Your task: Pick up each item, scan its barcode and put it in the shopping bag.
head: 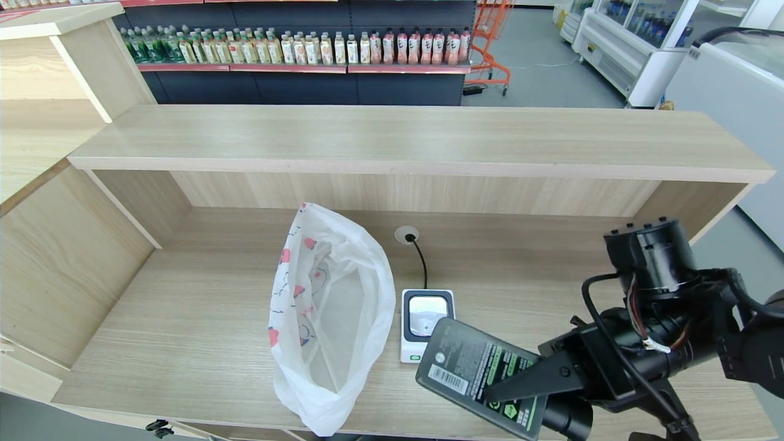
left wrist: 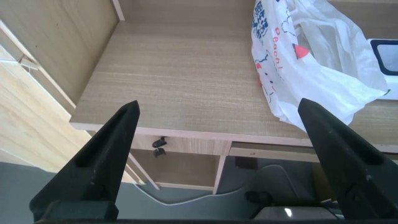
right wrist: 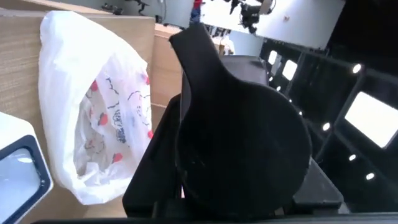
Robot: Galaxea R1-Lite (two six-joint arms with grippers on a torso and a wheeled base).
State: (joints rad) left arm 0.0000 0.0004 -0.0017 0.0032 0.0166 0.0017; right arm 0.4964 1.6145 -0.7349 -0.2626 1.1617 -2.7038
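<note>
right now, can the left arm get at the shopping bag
Probably yes. The left gripper hangs just off the counter's front edge with its fingers open, and only bare counter lies between it and the shopping bag.

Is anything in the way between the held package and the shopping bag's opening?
Nothing visible blocks it. The right gripper holds the dark package over the scanner's near corner; the shopping bag stands open right beside the scanner, on the robot's left.

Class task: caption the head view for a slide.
Right gripper holds a dark barcoded packet near the scanner, beside the open shopping bag.
</note>
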